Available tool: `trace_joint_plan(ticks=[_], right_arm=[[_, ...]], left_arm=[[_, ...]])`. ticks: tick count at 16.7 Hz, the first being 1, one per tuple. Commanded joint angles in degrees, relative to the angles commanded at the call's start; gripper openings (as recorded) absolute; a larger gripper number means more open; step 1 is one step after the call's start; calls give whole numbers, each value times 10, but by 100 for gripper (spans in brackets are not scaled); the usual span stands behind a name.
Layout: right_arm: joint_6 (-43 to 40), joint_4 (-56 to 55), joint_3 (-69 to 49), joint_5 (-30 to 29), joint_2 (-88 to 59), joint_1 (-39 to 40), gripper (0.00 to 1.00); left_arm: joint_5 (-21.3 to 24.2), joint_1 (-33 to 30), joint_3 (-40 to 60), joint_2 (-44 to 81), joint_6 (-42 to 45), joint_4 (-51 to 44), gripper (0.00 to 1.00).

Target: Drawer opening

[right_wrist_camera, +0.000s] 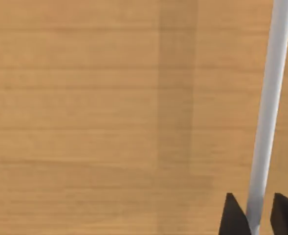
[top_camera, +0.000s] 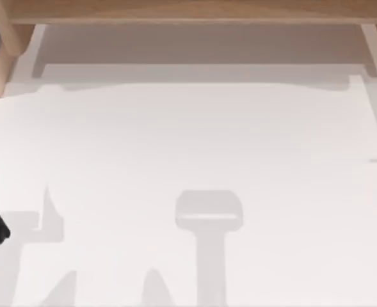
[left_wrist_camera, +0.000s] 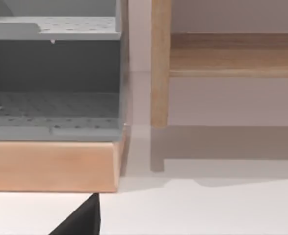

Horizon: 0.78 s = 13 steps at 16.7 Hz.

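Close against the wooden drawer front (right_wrist_camera: 109, 117) in the right wrist view, our right gripper (right_wrist_camera: 258, 215) had its two dark fingertips set on either side of the grey bar handle (right_wrist_camera: 271, 98), straddling it; whether they were pressing on it we could not tell. We judged the handle rigid and smooth, the sensible place to grip, and the drawer likely to slide stiffly on its runners. Our left gripper (left_wrist_camera: 80, 220) hung near the grey perforated shelving (left_wrist_camera: 53, 112) on its wooden base (left_wrist_camera: 51, 166); those shelves looked bare.
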State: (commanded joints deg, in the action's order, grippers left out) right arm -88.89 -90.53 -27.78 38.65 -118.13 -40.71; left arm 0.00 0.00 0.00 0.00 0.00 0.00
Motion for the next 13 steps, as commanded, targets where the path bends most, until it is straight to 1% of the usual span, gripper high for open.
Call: trace_joint_plan(ticks=[7, 8, 13], right_arm=[[0, 0, 0, 0, 0, 0, 98], [0, 0, 0, 0, 0, 0, 100], [0, 0, 0, 0, 0, 0, 100]], left_arm=[[0, 0, 0, 0, 0, 0, 100], [0, 0, 0, 0, 0, 0, 100], [0, 0, 0, 0, 0, 0, 100]])
